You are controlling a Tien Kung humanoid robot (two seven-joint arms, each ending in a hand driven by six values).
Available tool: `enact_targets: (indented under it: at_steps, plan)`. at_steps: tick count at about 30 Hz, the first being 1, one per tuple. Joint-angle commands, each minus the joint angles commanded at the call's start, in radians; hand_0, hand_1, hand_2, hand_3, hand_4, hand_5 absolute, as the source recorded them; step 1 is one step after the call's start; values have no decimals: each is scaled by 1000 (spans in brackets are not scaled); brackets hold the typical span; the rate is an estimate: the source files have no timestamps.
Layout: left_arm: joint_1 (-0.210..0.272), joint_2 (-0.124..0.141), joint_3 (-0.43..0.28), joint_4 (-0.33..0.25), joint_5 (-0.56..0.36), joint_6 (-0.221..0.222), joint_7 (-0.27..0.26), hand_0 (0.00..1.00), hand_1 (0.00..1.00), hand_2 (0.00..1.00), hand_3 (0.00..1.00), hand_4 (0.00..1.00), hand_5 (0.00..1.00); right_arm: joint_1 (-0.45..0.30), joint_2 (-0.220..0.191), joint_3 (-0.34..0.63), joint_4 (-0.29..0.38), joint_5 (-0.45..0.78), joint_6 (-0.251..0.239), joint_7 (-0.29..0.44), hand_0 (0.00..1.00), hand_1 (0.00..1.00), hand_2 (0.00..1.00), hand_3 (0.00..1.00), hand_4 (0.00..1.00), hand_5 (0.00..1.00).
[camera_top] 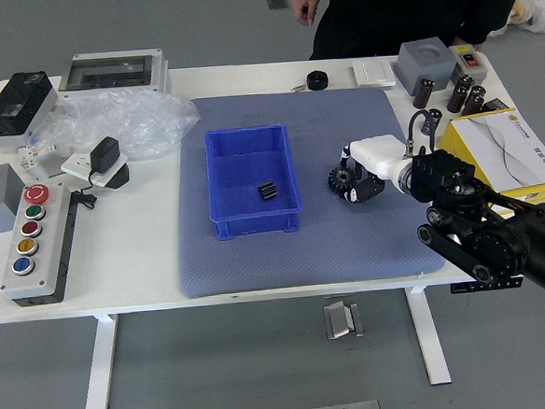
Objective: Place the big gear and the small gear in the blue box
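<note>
Right now, the robot's right hand reaches in over the gray-blue mat, its fingers partly curled and closed on the big gear, just to the right of the blue box. Whether the gear touches the mat or is raised off it, I cannot tell. The small gear lies inside the box, near its right wall. At the far side of the white surface stands a person in black, one hand hanging empty beyond the edge.
</note>
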Motion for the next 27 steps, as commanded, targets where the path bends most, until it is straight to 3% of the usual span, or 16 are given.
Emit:
enact_targets:
  at_steps: [15, 22, 27]
  plan:
    - [0, 2, -4, 0, -1, 0, -1, 861, 831, 813, 834, 707, 307, 13, -33, 83, 26, -5, 8, -2, 518, 380, 452, 601, 562, 292]
    - [1, 7, -5, 0, -2, 1, -1, 861, 831, 813, 834, 706, 303, 45, -71, 113, 92, -13, 25, -16, 522, 384, 452, 598, 558, 291]
    - [2, 9, -5, 0, 0, 0, 0, 861, 831, 813, 834, 706, 303, 72, -72, 112, 169, -21, 35, -31, 522, 384, 452, 598, 558, 291]
